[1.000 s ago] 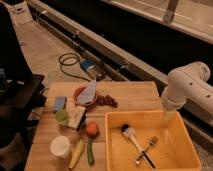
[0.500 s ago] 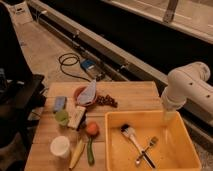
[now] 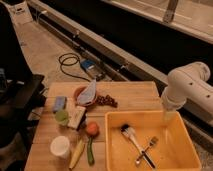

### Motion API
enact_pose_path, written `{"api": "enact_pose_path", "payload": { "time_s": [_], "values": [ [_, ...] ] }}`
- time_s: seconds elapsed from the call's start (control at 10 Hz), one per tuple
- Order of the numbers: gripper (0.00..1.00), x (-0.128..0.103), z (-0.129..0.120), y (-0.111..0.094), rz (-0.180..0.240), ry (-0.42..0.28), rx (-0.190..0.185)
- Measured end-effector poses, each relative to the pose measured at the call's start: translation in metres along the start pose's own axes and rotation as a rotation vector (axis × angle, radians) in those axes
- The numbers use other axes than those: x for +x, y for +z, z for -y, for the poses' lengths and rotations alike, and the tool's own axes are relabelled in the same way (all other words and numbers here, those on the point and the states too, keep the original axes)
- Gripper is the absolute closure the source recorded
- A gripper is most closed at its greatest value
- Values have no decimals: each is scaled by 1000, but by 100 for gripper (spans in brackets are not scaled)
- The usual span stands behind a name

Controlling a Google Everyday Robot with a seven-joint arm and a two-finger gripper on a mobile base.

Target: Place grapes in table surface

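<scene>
Grapes (image 3: 106, 101) are being shown lying on the table surface (image 3: 135, 95) near the middle of the frame, just right of the red bowl (image 3: 82, 95) and just above the upper-left corner of the yellow bin (image 3: 140, 113). They are being touched by nothing, and the bunch is resting directly on the planks. The gripper (image 3: 167, 116) is being held at the right of the frame, below the white arm (image 3: 190, 87) and over the bin's upper-right corner, well apart from the grapes. Its claw is being kept spread, and nothing is being seen between the fingers.

Judged from this layout, the placing is being taken as done: the fruit is on the wood, not in the bin, where only a brush (image 3: 129, 134) and a fork (image 3: 148, 150) are being seen. Little is being left beyond clearing the arm from the workspace. Whether any stray berries are lying elsewhere cannot be told.
</scene>
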Motion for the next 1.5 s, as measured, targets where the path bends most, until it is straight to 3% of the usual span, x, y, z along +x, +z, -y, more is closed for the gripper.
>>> {"api": "enact_pose_path", "payload": {
  "time_s": [0.7,1.0,1.3,1.4,1.5],
  "values": [
    [35,1,1,-1,-8,-6,5],
    [35,-9,26,-24,-15,-83,75],
    [35,-59,63,-82,9,-212,161],
    [35,-86,66,-94,30,-256,175],
    [35,-95,67,-98,40,-269,182]
  ]
}}
